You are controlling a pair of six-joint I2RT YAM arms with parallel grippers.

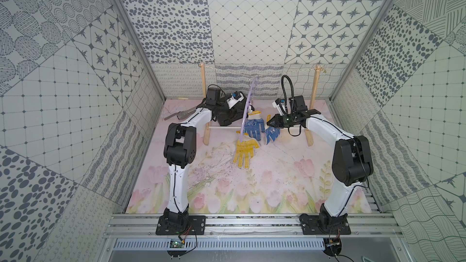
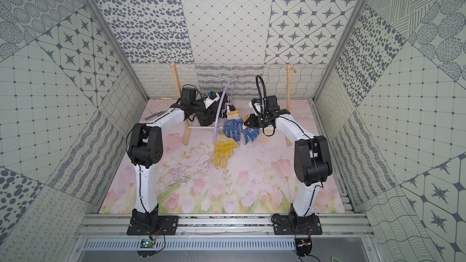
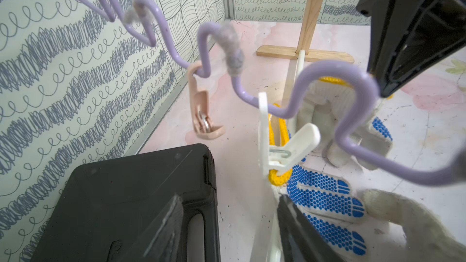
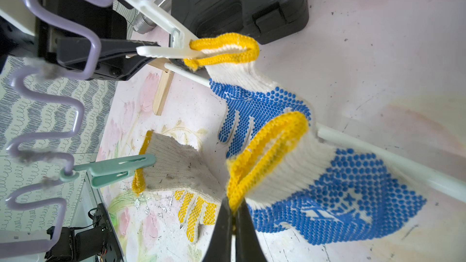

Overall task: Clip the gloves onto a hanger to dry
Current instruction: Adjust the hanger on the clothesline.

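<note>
The left gripper (image 3: 229,197) stands part-open, gripping nothing, one fingertip just beside the white peg (image 3: 277,147) that clamps the first blue glove (image 3: 322,197) to the hanger (image 3: 325,71). Beyond the hanger, the right gripper (image 4: 234,207) pinches the second blue glove (image 4: 340,192) by its cuff.

Patterned grey-white wall panels (image 1: 252,34); pink tulip-print floor (image 1: 264,187); aluminium rail (image 1: 252,223) along near edge.
</note>
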